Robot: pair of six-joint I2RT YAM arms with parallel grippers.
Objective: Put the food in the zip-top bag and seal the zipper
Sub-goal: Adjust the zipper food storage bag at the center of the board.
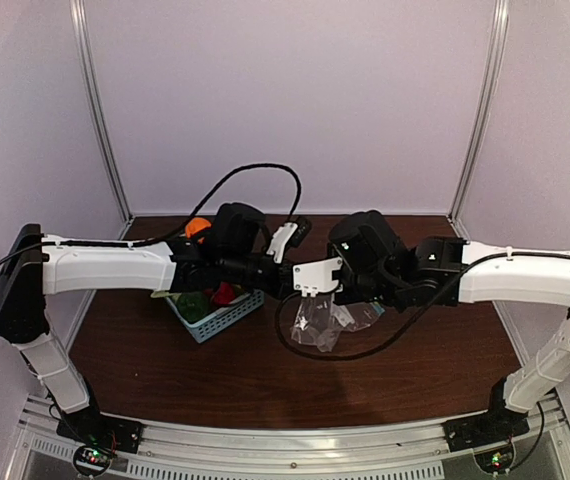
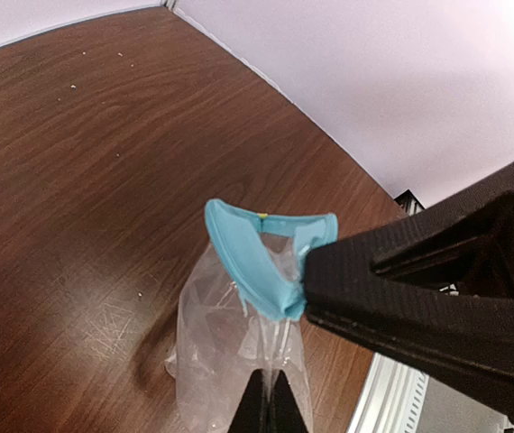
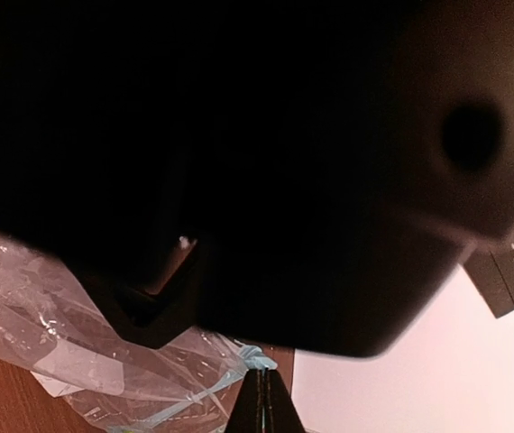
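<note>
The zip-top bag [image 1: 317,322] hung crumpled and clear at the centre of the top view, just below the point where the two arms met and above the brown surface [image 1: 395,375]. In the left wrist view its zipper [image 2: 248,257] — a light-blue strip — curled in an open loop at mid-frame, with the plastic falling away beneath it toward the bottom edge. No food could be made out inside the bag.

The left hand [image 2: 269,404] showed at the bottom centre of its own view, its fingertips pressed together on the bag's clear plastic. The right hand [image 3: 261,404] was likewise pinched tight at the bottom of the right wrist view, where a bit of the blue strip sat right at its tips. In the left wrist view it came in from the right of the frame as a large black wedge that met the zipper's right end. Most of the right wrist view was blocked by a dark housing, with bag plastic at the lower left.

Left of the bag in the top view lay a light-blue lattice basket [image 1: 227,318] on the surface, partly under the left arm. A red toy [image 1: 226,294] and a green leafy toy [image 1: 193,304] sat in it — a round orange toy [image 1: 197,227] peeked out above the arm.
</note>
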